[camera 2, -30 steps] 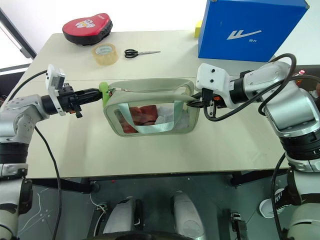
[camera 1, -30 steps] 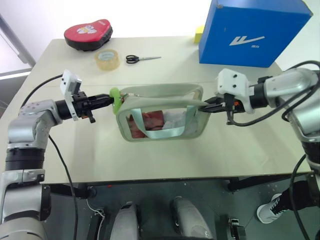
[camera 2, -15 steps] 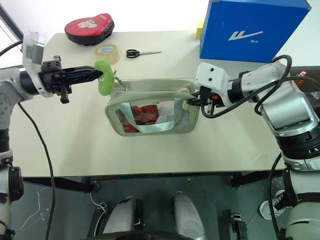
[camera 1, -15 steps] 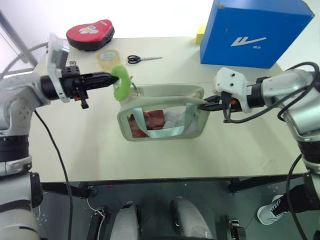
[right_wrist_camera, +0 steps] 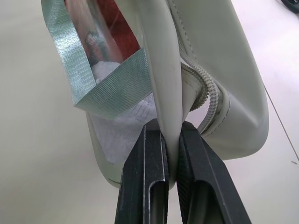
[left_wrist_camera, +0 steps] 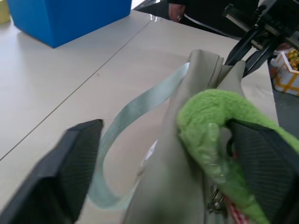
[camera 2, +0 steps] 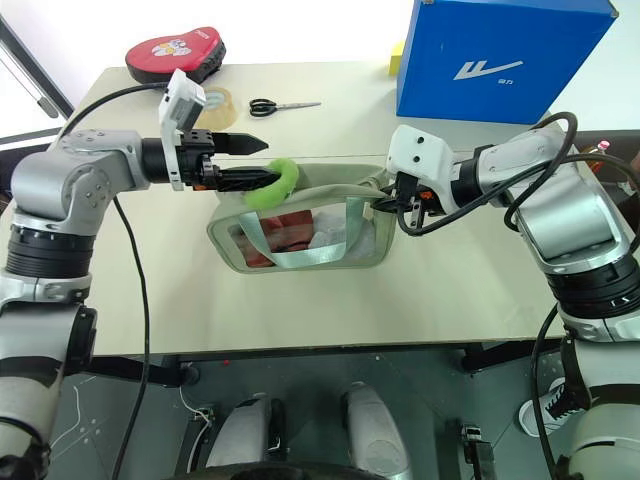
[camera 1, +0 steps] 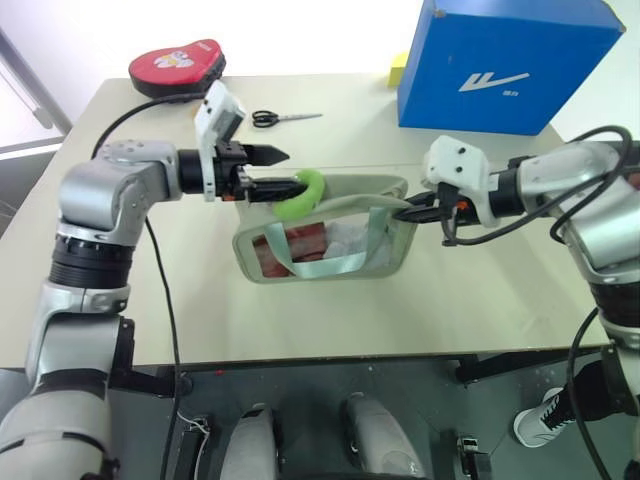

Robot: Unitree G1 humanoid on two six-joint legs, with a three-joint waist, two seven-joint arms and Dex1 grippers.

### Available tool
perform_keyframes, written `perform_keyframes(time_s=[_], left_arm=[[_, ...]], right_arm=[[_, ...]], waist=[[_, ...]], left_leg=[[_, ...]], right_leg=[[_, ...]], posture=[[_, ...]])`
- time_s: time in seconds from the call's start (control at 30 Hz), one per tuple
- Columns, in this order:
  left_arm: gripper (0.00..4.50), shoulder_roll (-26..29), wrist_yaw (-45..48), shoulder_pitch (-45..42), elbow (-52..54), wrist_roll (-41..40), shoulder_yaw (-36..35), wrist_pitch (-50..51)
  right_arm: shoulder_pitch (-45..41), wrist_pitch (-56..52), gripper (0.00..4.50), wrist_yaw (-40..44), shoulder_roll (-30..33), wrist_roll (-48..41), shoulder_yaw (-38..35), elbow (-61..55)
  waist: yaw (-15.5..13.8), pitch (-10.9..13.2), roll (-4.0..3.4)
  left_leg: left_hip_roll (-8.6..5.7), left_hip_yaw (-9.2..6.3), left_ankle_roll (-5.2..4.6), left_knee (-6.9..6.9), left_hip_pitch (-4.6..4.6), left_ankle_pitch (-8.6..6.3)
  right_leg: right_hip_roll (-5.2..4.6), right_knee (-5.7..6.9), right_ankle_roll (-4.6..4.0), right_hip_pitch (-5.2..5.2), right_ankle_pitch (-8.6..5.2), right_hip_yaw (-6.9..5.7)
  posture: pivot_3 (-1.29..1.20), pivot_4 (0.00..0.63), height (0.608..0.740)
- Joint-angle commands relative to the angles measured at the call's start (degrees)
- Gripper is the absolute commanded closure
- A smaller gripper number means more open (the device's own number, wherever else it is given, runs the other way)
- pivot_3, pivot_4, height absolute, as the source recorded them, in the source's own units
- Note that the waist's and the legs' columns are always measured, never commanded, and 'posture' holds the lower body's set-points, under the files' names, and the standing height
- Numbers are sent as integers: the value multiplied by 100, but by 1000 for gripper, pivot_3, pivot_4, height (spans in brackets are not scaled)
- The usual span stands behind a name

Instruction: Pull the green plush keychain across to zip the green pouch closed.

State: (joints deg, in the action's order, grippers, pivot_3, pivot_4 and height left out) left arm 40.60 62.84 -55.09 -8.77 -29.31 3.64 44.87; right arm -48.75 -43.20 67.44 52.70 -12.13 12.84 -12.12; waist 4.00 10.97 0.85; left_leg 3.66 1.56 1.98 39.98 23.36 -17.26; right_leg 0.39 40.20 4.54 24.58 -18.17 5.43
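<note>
- The keychain covers part of the pouch's zipper; the pull cannot be made out.
- The blue box is cut off by the top edge.
- The pouch's red contents are unidentifiable.

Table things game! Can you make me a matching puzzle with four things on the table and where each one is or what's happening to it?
Things:
1. green plush keychain
2. green pouch
3. scissors
4. blue box

Places or states:
A. standing at the far right of the table
B. lying flat beside the tape roll
C. pinched at its end by the right gripper
D. hooked over one finger of the left gripper

Pairs: 1-D, 2-C, 3-B, 4-A
</note>
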Motion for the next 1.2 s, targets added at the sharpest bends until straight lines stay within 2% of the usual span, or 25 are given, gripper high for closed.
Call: perform_keyframes(time_s=[0.03, 0.23, 0.4, 0.6, 0.7, 0.93, 1.03, 1.17, 1.2], left_arm=[[19, 344, 217, -192, -48, 83, -309, -305], [19, 848, 530, -64, -180, -62, -766, -499], [19, 1174, 1304, 1259, 1103, -689, -1183, -562], [19, 1249, 1232, 2043, 1598, -401, -927, -906], [854, 1183, 1133, 2028, 1468, -60, -626, -1166], [4423, 927, 1008, 1838, 1353, 67, -440, -1243], [4471, 898, 1024, 1830, 1353, 116, -423, -1301], [4500, 842, 922, 1758, 1280, 278, -364, -1387], [4500, 834, 929, 1749, 1276, 284, -361, -1401]], right_arm=[[-20, -30, 4500, -92, -18, -36, -127, -102], [-49, -8, 4500, -121, -41, -19, -82, -50], [-71, -14, 4500, -132, -65, 6, -50, -17], [-91, -37, 4500, -106, -74, -13, -38, -46], [-149, -84, 4500, -104, -88, -55, -76, -49], [-73, -137, 4500, -93, 39, -113, -188, -215], [36, 69, 4500, 7, 108, -247, -369, -305], [134, 451, 2909, 722, 376, -985, -1115, -369], [132, 556, 2326, 842, 416, -1109, -1237, -353]], waist=[[-2, 0, 0], [-12, 0, 0], [5, 0, -1], [-19, 0, 0], [-22, 0, 0], [-20, 0, 0], [-25, 0, 0], [-76, 0, 0], [-96, 0, 0]], left_leg=[[0, 0, 0, 0, -1, 0], [0, 1, 0, 1, 1, 0], [4, 6, 0, -4, -1, 0], [3, 2, 4, 2, 0, 2], [0, 5, 3, 3, -1, 2], [0, 3, 3, 1, 0, 2], [0, 3, 3, 1, 1, 2], [-1, 3, 3, 1, 2, 2], [-1, 3, 3, 1, 2, 1]], right_leg=[[0, 0, 0, 0, 0, -1], [-1, 0, 0, 0, 0, -2], [-4, -1, 0, 1, 0, 3], [-3, 2, -1, -3, 0, -2], [-1, 2, -1, -4, 0, -2], [0, 0, -1, -2, 0, -2], [-1, 0, -1, -2, 0, -1], [-1, -2, 0, -2, 0, -1], [-1, -2, 0, -2, 0, -1]], posture=[[0, 150, 737], [0, 150, 737], [0, 150, 737], [0, 150, 737], [0, 150, 737], [0, 150, 737], [0, 150, 737], [0, 150, 737], [0, 150, 737]])
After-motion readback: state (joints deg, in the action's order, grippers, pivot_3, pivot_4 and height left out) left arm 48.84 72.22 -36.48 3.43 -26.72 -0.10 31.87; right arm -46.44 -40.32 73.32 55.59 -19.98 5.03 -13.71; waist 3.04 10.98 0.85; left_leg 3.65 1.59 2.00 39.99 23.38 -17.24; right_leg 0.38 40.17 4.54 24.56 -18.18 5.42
